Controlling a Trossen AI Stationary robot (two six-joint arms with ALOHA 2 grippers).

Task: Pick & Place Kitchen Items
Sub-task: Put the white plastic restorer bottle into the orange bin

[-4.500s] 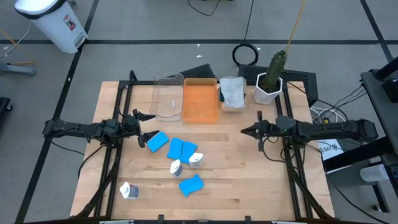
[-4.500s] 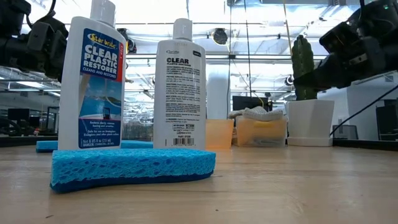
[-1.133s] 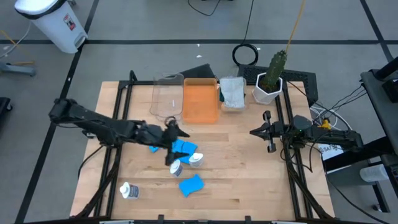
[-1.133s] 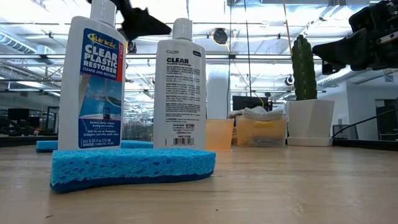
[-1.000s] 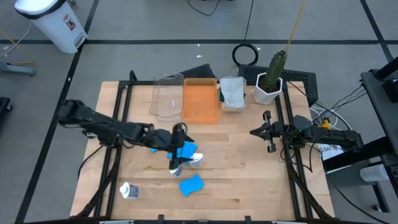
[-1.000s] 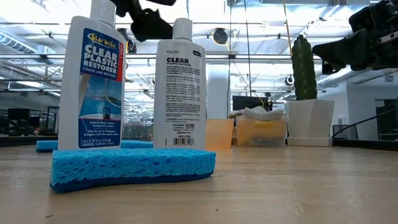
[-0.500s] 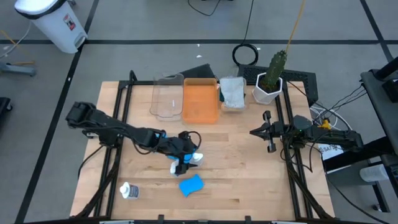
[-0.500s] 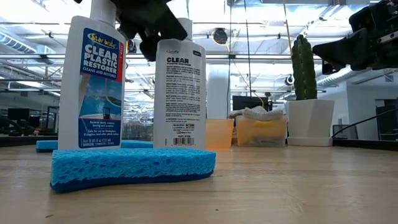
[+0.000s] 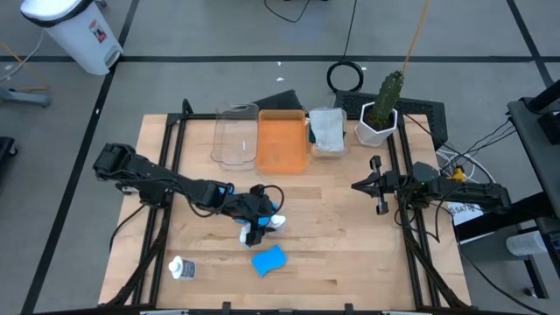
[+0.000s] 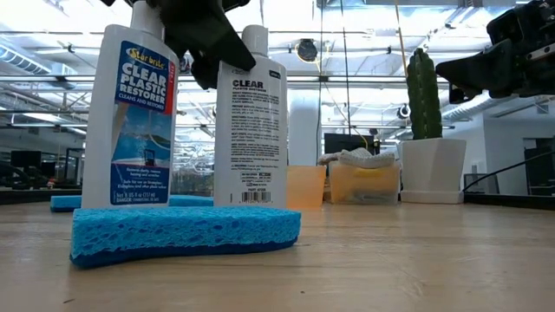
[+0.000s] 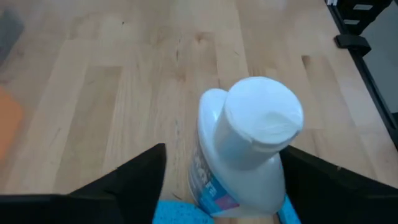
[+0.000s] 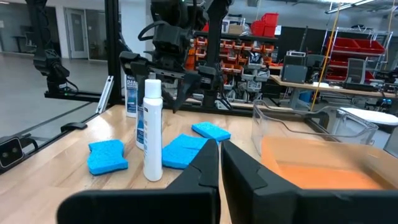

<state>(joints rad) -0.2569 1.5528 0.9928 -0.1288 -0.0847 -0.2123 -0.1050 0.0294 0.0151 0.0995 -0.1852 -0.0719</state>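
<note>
Straddling an upright white bottle (image 11: 261,124) with the left gripper (image 11: 224,152), fingers (image 11: 137,180) parted on either side of the bottle's shoulder. One finger just at the bottle's side, a clear gap at the other; no firm hold to be seen. Bottle's long axis near vertical, cap up, leaning very slightly in the low view, back label facing that camera. Standing near the middle of the table (image 9: 350,262), toward the front.

Just beside it, a second white bottle (image 10: 250,121), upright, blue front label to the low camera. In front of both, a blue sponge (image 10: 182,232) lying flat. More blue sponges (image 12: 183,149) behind the bottles, partly under the left arm. A third bottle (image 9: 181,268) upright near the front left edge.

At the rear of the table, a clear bin (image 9: 234,136) beside an orange bin (image 9: 282,140), then folded cloths (image 9: 327,129) and a potted cactus (image 9: 378,114).

Right gripper (image 9: 354,185) closed on nothing, held over the table's right side, well apart from the bottles.
</note>
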